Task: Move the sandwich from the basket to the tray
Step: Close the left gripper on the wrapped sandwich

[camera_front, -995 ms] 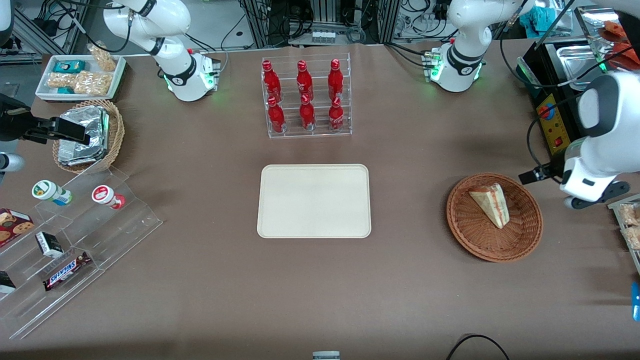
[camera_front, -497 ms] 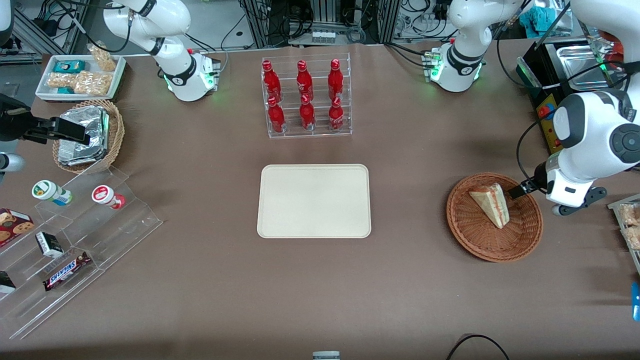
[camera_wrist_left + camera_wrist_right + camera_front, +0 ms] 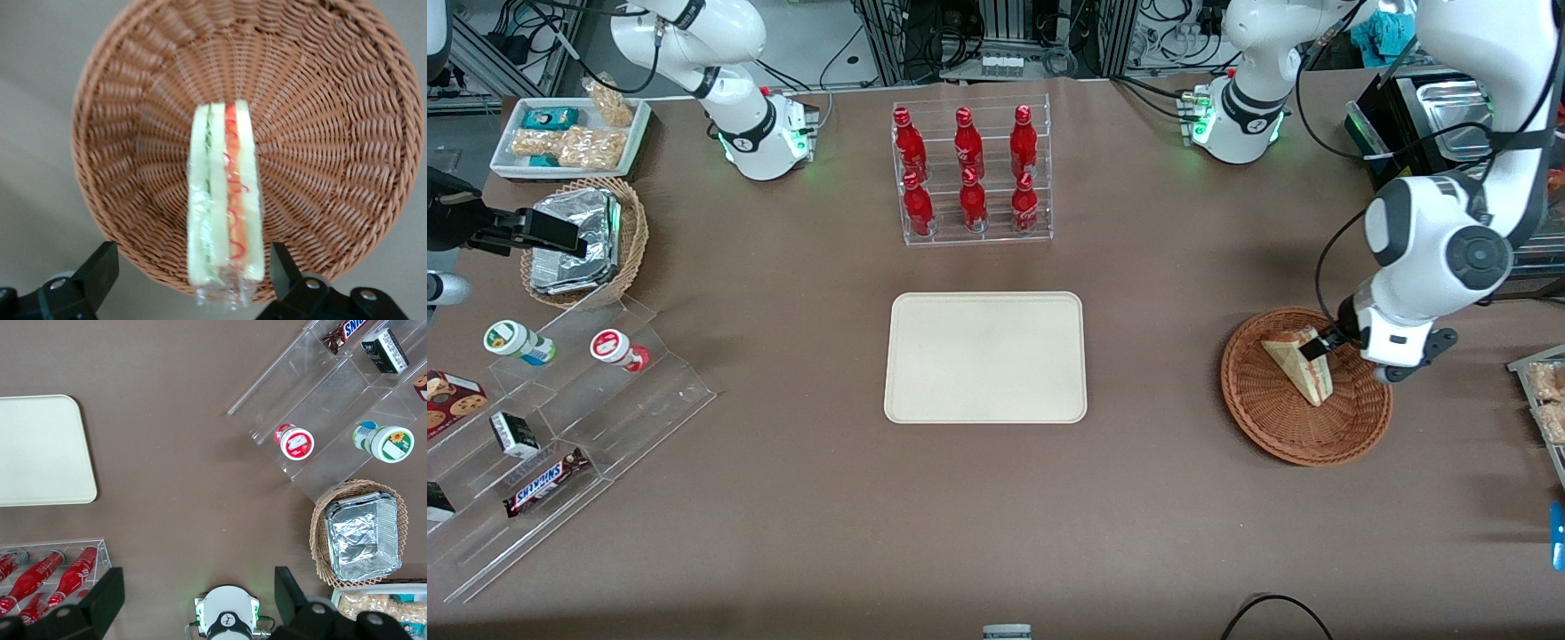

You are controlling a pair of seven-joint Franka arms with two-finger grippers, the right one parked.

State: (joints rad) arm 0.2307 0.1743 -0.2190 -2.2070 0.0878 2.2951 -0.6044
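- One sandwich [image 3: 1299, 364], a pale bread wedge with red and green filling, lies in a shallow reddish-brown wicker basket [image 3: 1306, 436] toward the working arm's end of the brown counter [image 3: 1183, 533].
- The claw [image 3: 1319, 347] hangs over the basket, still well above the sandwich.
- In the wrist view, the sandwich [image 3: 225, 207] stands on edge in clear wrap, and the claw's two dark fingers [image 3: 100, 270] are spread apart, one on each side of it, neither visibly pressing the bread.
- The basket's woven wall [image 3: 113, 100] rings the sandwich.
- A cream rectangular tray [image 3: 985, 356] lies flat at mid-counter, well apart from the basket.
- A clear rack of red bottles [image 3: 970, 174] stands farther from the front camera than the tray.
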